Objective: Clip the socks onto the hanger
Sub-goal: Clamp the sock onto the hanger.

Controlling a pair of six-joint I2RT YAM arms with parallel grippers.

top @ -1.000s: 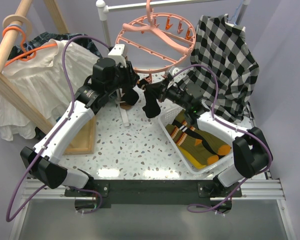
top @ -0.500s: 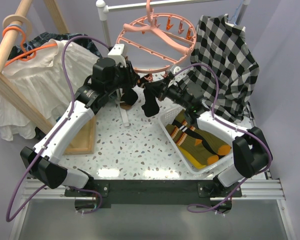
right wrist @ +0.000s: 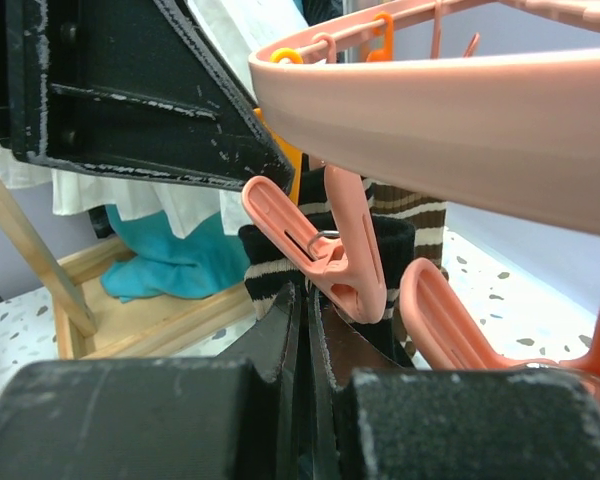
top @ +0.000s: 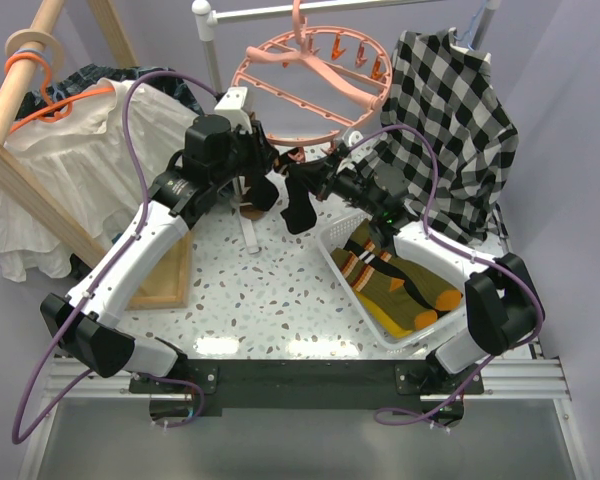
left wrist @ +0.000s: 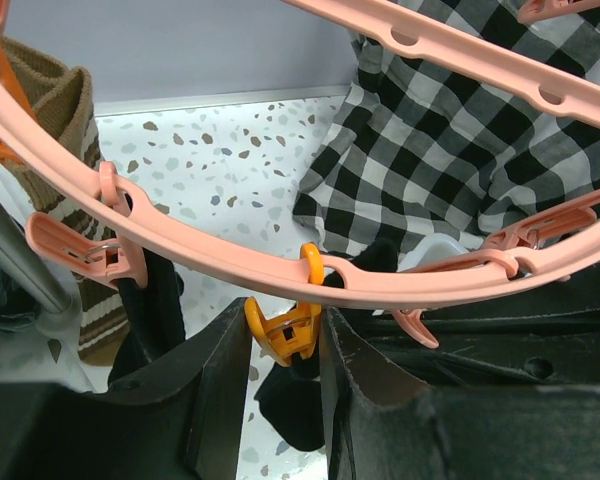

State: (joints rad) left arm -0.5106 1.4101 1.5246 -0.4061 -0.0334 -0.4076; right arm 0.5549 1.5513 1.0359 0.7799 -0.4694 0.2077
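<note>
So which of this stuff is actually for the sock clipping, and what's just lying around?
For the job: pink drying ring, orange clip, black sock, olive striped socks.
Just lying about: checked shirt, white blouse, orange coat hanger.

Speckled white terrazzo tabletop [top: 270, 290]; plain lilac wall [top: 570, 100] behind; slanted pale wooden rack [top: 2, 110] stood left.

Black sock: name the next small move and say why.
Probably the right claw should nudge the black sock up into the orange clip, since the left claw pinches that clip and the sock hangs just below it.
</note>
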